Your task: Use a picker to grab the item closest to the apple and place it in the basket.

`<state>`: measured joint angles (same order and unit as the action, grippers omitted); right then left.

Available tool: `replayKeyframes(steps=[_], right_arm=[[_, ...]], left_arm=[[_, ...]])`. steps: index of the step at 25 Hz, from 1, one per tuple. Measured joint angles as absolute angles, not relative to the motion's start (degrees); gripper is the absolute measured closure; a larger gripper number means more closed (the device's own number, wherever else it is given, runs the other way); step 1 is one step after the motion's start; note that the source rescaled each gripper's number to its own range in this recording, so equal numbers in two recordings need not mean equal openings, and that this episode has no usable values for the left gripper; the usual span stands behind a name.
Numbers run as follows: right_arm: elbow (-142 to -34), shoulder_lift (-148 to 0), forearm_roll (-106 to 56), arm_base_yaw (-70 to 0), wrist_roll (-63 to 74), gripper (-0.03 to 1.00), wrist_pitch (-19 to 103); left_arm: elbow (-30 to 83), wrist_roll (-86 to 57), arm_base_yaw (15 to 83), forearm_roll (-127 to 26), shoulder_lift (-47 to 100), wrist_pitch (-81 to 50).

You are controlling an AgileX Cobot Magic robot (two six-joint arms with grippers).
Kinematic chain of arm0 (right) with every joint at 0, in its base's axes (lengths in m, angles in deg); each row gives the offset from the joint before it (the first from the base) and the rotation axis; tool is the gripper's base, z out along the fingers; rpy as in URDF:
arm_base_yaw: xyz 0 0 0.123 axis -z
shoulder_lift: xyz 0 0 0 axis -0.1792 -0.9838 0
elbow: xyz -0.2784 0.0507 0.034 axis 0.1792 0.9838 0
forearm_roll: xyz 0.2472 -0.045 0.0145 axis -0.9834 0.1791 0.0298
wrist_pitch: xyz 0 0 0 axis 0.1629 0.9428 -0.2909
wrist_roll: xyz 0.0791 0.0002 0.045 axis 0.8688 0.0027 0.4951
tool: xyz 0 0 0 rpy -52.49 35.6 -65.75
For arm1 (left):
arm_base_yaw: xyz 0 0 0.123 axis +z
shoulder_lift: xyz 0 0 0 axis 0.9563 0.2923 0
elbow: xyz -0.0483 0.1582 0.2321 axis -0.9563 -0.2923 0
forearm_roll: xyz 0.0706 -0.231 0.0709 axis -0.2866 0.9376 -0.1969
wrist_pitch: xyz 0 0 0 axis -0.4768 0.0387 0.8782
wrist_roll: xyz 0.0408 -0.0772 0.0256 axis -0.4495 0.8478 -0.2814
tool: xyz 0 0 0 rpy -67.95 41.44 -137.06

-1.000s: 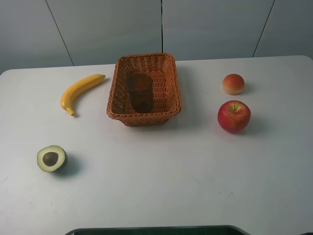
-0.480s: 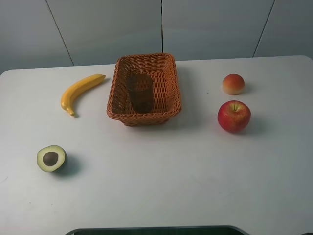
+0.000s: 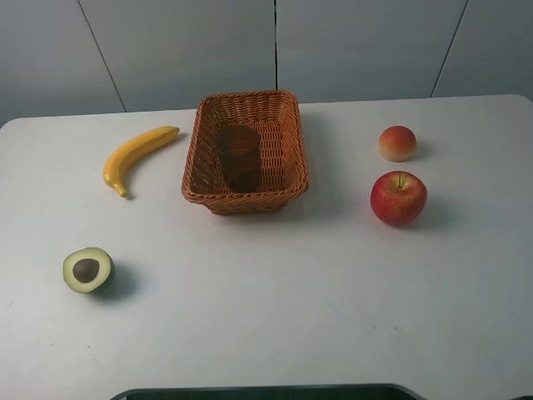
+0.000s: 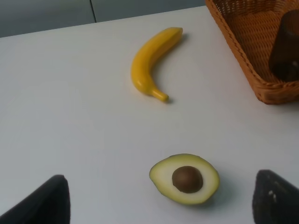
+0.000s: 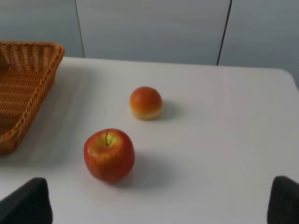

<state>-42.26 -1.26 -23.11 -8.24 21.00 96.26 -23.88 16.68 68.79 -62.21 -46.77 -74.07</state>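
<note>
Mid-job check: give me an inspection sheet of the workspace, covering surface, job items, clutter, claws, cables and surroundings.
Surface: white table, matte, no spills seen.
Basket: at the table's far middle, upright.
Cup: dark translucent, standing inside the basket.
Apple: on the table to the right of the basket, stem up, apart from it.
Clutter: peach-like fruit just behind the apple, not touching; banana left of the basket; avocado half near left, cut side up.
Left claw: dark fingertips wide apart, holding nothing, above the avocado half.
Right claw: fingertips wide apart, holding nothing, facing the apple.
Cables: nothing seen.
Surroundings: grey panelled wall behind the table.
</note>
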Motion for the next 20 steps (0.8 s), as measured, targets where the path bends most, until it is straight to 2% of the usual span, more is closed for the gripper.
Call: replayKeyframes(steps=[14, 20], right_arm=[[-37.0, -1.1, -26.1, -8.2, 21.5, -0.03, 96.2], [-37.0, -1.1, -22.0, -8.2, 27.4, -0.03, 95.8]], left_arm=[[-23.9, 16.7, 68.8, -62.2, -46.8, -74.1], [-23.9, 16.7, 68.8, -62.2, -46.8, -74.1]])
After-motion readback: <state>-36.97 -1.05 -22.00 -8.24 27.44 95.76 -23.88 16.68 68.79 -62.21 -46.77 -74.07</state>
